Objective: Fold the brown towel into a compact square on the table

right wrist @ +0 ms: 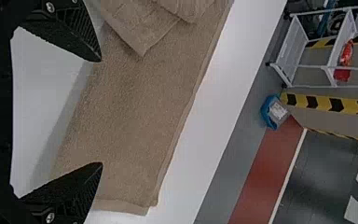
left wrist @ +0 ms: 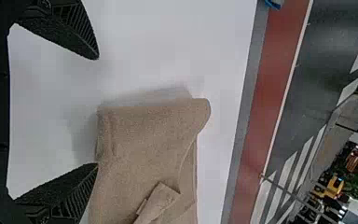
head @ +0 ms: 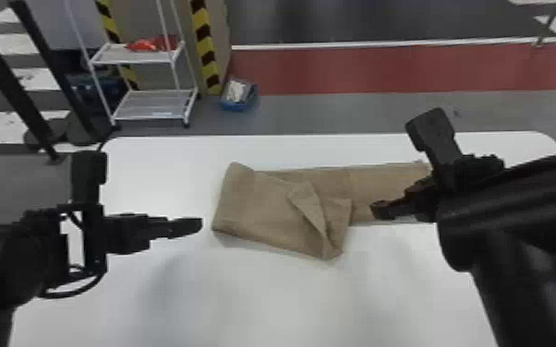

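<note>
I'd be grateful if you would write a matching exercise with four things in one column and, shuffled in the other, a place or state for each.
Things
1. Brown towel
2. Left gripper
3. Right gripper
4. Red item

Places or states
A. Open, by the towel's flat, single-strip right part
B. On the upper shelf of the white rack
C. Partly folded, with loose corners, on the white table
D. Open, by the towel's left end

Right pairs: 1-C, 2-D, 3-A, 4-B
</note>
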